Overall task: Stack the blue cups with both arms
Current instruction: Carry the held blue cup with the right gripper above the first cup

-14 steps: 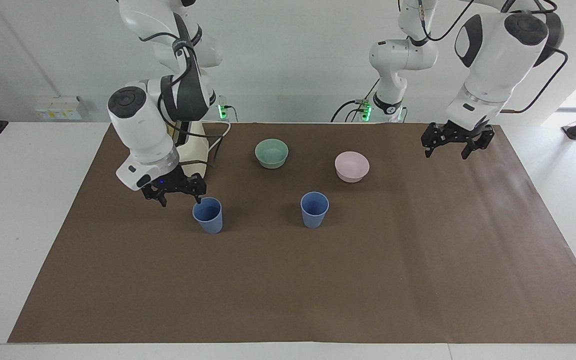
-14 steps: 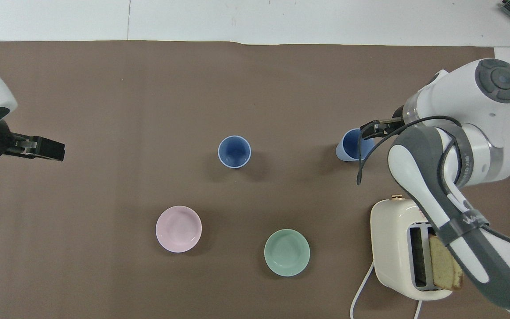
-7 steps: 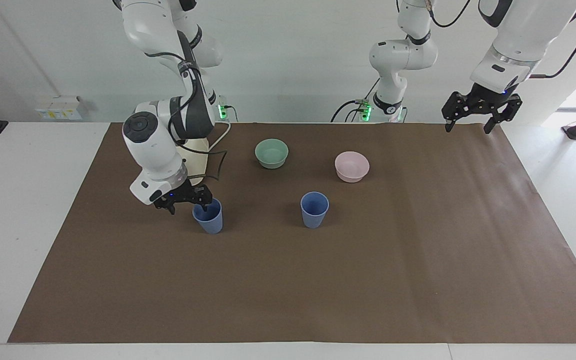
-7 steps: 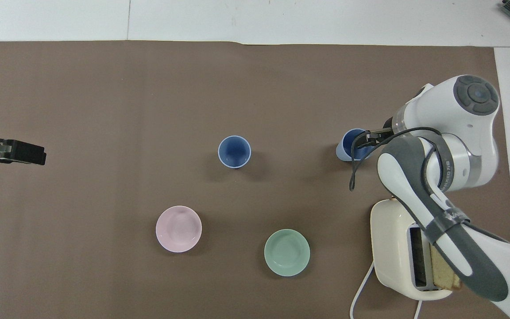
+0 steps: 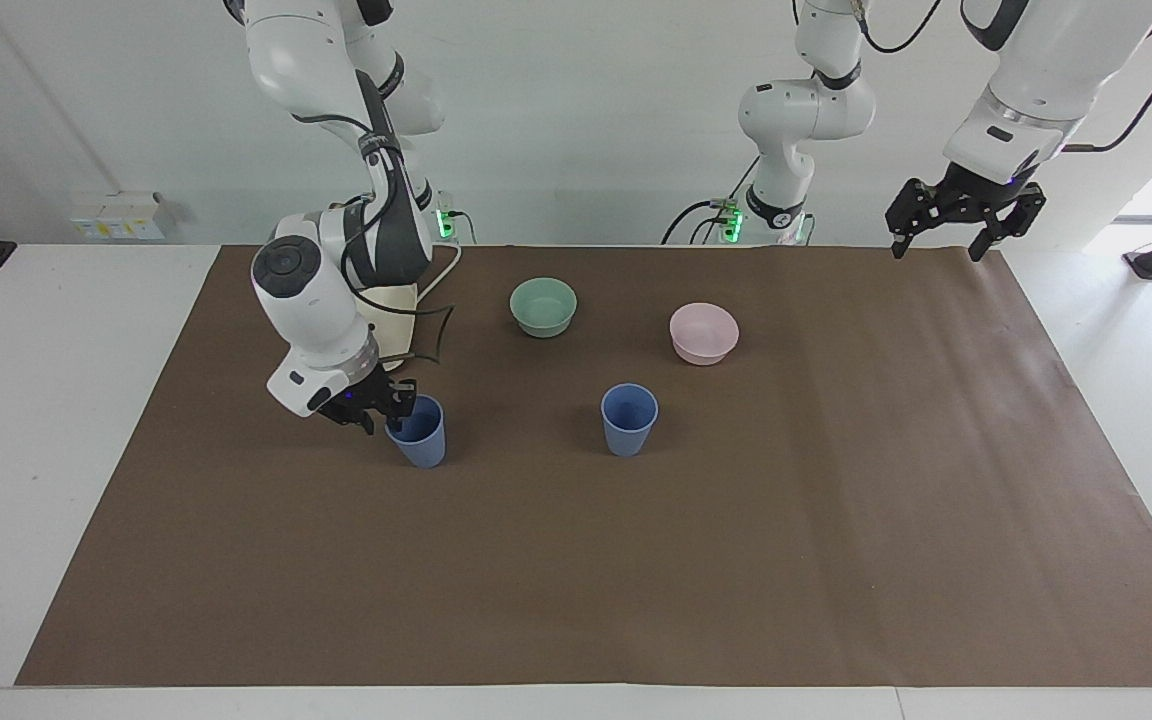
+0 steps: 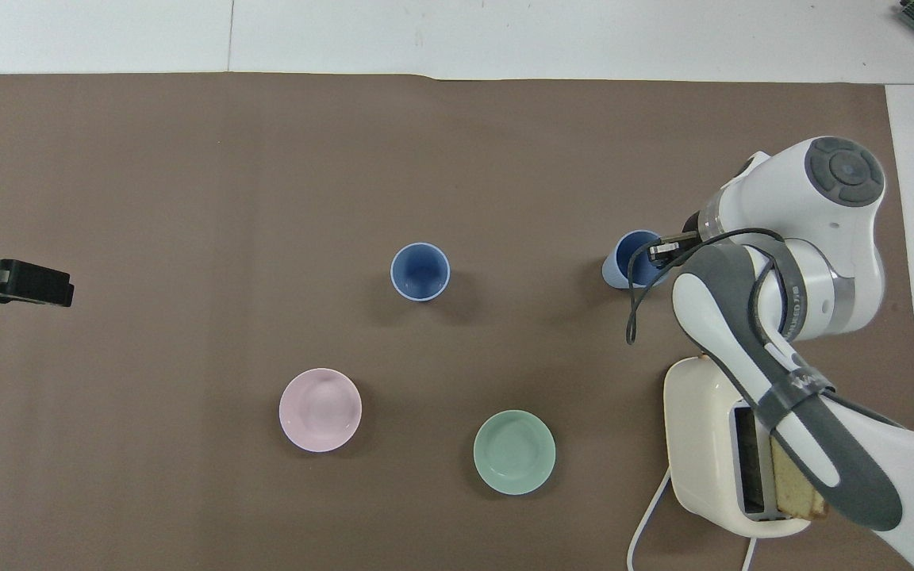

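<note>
Key relation: the right hand [image 5: 383, 403] is sitting at the rim of the blue cup toward the right arm's end of the table [image 5: 417, 432], on the rim's edge facing that end, one finger appearing to dip inside the mouth and the other staying outside the wall.
Grip state: the right hand is closing on that cup's wall at the rim; the cup is standing upright on the brown mat [image 5: 636, 560], not yet lifted.
Second blue cup: the other blue cup [image 5: 628, 419] is standing upright near the middle of the mat, well apart from the first, its mouth open to receive that one.
Axis: both cups are standing with their long axis vertical, so the coming lift is likely going straight up, then across toward the middle cup.
Nearer arm: the right arm is working; the left hand [image 5: 964, 212] is waiting, raised with fingers spread and nothing in them, over the mat's edge at the left arm's end.
Materials and shapes: the cups are showing matte plastic, tapering toward the base, handleless, thin-walled.
Neighbours: a mint-green bowl [image 5: 543, 306] and a pink bowl [image 5: 704, 332] are sitting nearer to the robots than the cups; a cream toaster [image 6: 723, 448] holding a slice of bread is standing beside the right arm.
</note>
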{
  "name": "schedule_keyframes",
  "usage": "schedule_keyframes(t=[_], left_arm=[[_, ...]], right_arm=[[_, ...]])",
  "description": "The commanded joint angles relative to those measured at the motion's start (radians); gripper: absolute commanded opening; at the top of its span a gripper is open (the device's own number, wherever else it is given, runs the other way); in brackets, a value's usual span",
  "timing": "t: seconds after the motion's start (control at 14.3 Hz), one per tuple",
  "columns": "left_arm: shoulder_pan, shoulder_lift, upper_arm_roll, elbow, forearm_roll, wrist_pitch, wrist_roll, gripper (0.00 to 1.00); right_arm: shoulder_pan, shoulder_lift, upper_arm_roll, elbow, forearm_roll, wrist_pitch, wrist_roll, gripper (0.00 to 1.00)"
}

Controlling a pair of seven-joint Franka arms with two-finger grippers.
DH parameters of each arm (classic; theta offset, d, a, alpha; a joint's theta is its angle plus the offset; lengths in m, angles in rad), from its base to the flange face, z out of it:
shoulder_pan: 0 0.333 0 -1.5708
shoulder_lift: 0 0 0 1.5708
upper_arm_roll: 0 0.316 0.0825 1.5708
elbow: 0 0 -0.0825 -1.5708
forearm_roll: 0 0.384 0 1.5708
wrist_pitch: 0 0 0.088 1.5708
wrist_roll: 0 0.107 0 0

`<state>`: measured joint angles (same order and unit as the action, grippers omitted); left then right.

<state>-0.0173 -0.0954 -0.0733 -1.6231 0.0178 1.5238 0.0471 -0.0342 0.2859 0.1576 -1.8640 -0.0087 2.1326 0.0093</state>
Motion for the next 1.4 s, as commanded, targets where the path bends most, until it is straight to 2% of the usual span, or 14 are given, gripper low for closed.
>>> schedule_keyframes(t=[0.0, 0.21, 0.42, 0.7, 0.91, 1.12, 1.33], left_arm=[[0.014, -0.012, -0.002, 0.025, 0.001, -0.037, 0.007, 1.0], [0.014, -0.032, 0.006, 0.011, 0.001, -0.028, 0.007, 1.0], [0.014, -0.033, 0.007, 0.0, -0.015, -0.024, -0.003, 1.0], [0.04, -0.043, 0.007, -0.012, -0.053, -0.017, -0.013, 1.0], [0.042, -0.043, 0.007, -0.012, -0.055, -0.022, -0.015, 1.0], [0.042, -0.038, 0.007, -0.011, -0.056, -0.028, -0.018, 1.0], [0.037, -0.038, 0.007, -0.014, -0.056, -0.027, -0.013, 1.0]], right_arm=[[-0.006, 0.005, 0.007, -0.003, 0.018, 0.023, -0.035, 0.0], [-0.006, 0.012, 0.048, 0.058, 0.021, -0.003, -0.022, 0.0], [-0.006, 0.002, 0.063, 0.19, 0.022, -0.153, 0.007, 0.0], [0.005, 0.012, 0.172, 0.317, 0.007, -0.224, 0.174, 0.0], [0.127, 0.048, 0.175, 0.402, 0.0, -0.224, 0.351, 0.0], [0.189, 0.085, 0.175, 0.486, -0.001, -0.232, 0.382, 0.0], [0.235, 0.09, 0.18, 0.497, 0.009, -0.208, 0.405, 0.0]])
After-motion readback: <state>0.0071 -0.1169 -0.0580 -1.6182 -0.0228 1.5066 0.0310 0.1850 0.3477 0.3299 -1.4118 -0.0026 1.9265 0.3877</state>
